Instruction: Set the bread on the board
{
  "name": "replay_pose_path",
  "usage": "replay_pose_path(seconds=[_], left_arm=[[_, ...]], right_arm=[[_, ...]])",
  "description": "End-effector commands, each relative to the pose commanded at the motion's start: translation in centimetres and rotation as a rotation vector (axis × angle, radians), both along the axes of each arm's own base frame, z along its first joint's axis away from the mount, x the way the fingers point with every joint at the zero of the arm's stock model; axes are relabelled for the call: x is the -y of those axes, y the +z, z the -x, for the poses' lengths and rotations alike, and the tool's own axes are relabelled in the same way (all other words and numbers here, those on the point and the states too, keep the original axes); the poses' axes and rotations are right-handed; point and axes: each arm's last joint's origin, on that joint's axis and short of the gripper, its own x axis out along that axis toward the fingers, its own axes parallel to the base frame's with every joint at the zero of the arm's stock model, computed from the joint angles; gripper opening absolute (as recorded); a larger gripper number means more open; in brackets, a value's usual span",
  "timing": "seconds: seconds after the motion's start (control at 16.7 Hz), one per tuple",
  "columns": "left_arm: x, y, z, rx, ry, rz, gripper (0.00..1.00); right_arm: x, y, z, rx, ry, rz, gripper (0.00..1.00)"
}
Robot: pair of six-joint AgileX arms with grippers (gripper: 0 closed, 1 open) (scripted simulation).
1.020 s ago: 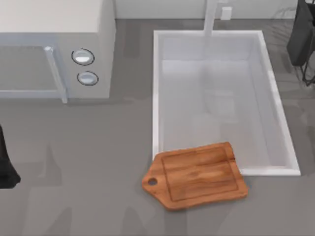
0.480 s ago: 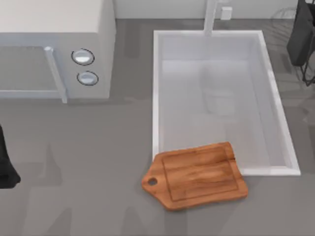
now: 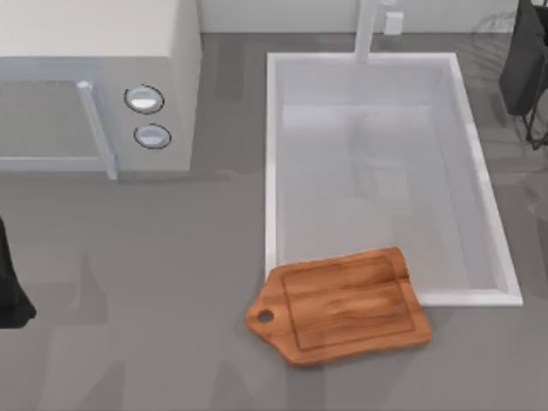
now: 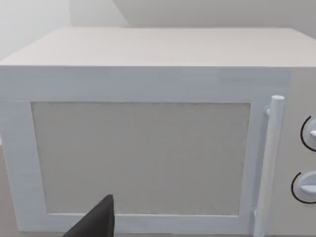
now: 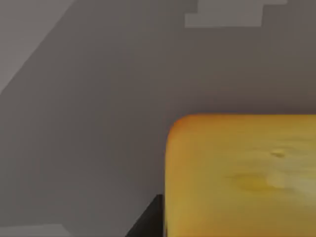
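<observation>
two arms sit at the table's edges. the left arm (image 3: 10, 287) is a dark shape at the left edge, its wrist camera facing the microwave (image 4: 148, 133) door, with one dark finger (image 4: 98, 222) showing; whether its fingers are open or closed cannot be told. the right arm (image 3: 527, 64) hangs at the far right corner beside the sink (image 3: 385, 171). the bread (image 5: 242, 173) looms close under the right wrist camera, above grey countertop; the grip on it cannot be told. the board (image 3: 342, 306) lies bare at the sink's near corner, overlapping its rim, handle pointing left.
</observation>
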Motion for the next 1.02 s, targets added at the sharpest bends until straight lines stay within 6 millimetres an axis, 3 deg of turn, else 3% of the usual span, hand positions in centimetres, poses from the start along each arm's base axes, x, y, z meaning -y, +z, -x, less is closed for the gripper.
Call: replay_pose_path(seconds=[0.12, 0.66, 1.02], left_arm=[[0.0, 0.0, 0.0, 0.000, 0.000, 0.000, 1.00], [0.0, 0.0, 0.0, 0.000, 0.000, 0.000, 1.00], [0.0, 0.0, 0.0, 0.000, 0.000, 0.000, 1.00]], right_arm=[[0.0, 0.0, 0.0, 0.000, 0.000, 0.000, 0.00], [0.0, 0.2, -0.1, 0.004, -0.001, 0.001, 0.00], [0.1, 4.9, -0.5, -0.005, 0.001, -0.001, 0.00]])
